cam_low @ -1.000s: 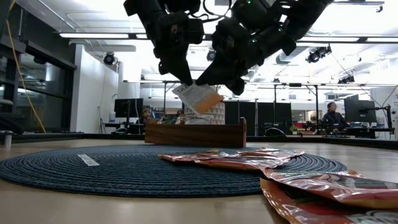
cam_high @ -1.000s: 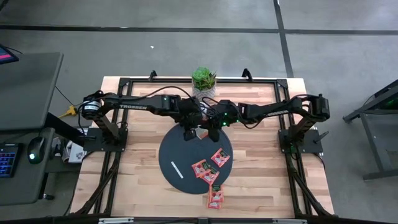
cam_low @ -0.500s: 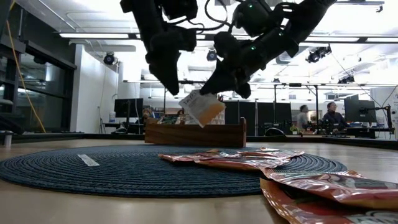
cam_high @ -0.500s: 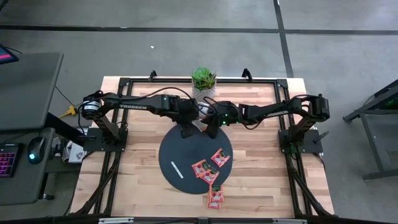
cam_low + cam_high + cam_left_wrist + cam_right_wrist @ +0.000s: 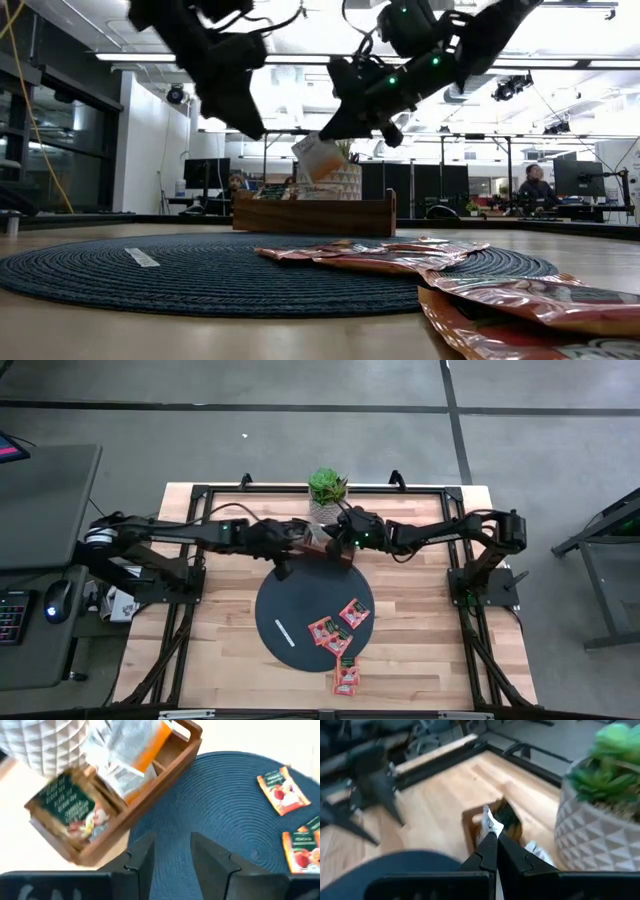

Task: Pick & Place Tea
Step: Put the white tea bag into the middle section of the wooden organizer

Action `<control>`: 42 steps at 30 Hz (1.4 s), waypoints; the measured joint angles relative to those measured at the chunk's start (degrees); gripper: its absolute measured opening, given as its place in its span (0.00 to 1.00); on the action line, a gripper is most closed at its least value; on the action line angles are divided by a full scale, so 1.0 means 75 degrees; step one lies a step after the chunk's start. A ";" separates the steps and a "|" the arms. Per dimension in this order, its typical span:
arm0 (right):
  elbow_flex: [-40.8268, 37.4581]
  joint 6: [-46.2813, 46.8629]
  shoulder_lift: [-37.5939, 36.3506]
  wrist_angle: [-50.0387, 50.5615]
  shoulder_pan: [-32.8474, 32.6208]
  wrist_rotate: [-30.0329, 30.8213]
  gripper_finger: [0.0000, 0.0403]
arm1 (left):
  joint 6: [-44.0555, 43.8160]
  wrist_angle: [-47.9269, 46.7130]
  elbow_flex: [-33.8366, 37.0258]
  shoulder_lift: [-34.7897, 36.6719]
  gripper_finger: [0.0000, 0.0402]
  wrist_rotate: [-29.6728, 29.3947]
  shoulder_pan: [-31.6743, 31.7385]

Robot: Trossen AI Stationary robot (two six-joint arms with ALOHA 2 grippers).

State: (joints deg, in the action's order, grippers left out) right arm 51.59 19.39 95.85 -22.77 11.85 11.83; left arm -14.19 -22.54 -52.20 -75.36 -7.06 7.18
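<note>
My right gripper (image 5: pixel 338 132) is shut on a white-and-orange tea sachet (image 5: pixel 320 157) above the brown wooden tray (image 5: pixel 315 212) at the mat's far edge. The sachet also shows in the left wrist view (image 5: pixel 132 750), over the tray (image 5: pixel 115 805). My left gripper (image 5: pixel 170 855) is open and empty, up over the mat's far left part (image 5: pixel 283 567). Several orange-red sachets (image 5: pixel 335 628) lie flat on the right side of the dark round mat (image 5: pixel 300 605). More sachets (image 5: pixel 346 680) lie on the table just off the mat's near edge. My right gripper pinches the sachet's upper edge (image 5: pixel 490 825) between its two fingers. The fingers slant down from the table's right side. The sachet hangs tilted below the fingertips, lifted clear above the tray.
A potted green plant (image 5: pixel 327 490) in a white pot stands just behind the tray. A thin white strip (image 5: pixel 284 632) lies on the mat's left part. The tray holds other packets (image 5: pixel 70 805). Bare wood lies left and right of the mat.
My left gripper has drawn away from the white-and-orange sachet toward the table's left edge. My right gripper has carried the sachet toward the far edge, from over the mat to over the wooden tray. The sachet stays hanging and clear.
</note>
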 joint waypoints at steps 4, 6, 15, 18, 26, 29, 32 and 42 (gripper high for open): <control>0.0000 0.0351 0.0438 -0.0508 0.0124 0.0006 0.00 | -0.0557 0.0700 0.0858 0.0563 0.29 0.0115 0.0000; -0.0003 0.0459 0.0681 -0.0666 0.0135 0.0087 0.00 | -0.0716 0.0882 0.1108 0.0750 0.29 0.0183 -0.0003; -0.0003 0.1084 0.1302 -0.1032 0.0132 0.0548 0.00 | -0.0824 0.0872 0.1329 0.0859 0.29 0.0243 -0.0003; 0.0000 0.1225 0.1337 -0.1087 0.0132 0.0772 0.00 | -0.0822 0.0883 0.1329 0.0858 0.29 0.0247 -0.0003; 0.0000 0.1420 0.1338 -0.0741 0.0061 0.0554 0.00 | -0.0809 0.0985 0.1329 0.0858 0.29 0.0206 -0.0003; 0.0000 0.1409 0.1338 -0.0743 -0.0005 0.0625 0.00 | -0.0820 0.1148 0.1329 0.0858 0.29 0.0203 -0.0003; 0.0000 0.1429 0.1367 -0.0771 -0.0008 0.0785 0.00 | -0.0831 0.1291 0.1329 0.0855 0.29 0.0200 -0.0003; 0.0006 0.1619 0.1688 -0.0977 -0.0104 0.1411 0.00 | -0.0892 0.1272 0.1329 0.0855 0.29 0.0118 -0.0003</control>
State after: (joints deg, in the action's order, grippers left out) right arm 51.64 31.54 108.51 -30.10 11.08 22.41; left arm -20.88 -12.99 -42.24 -68.95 -6.17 7.16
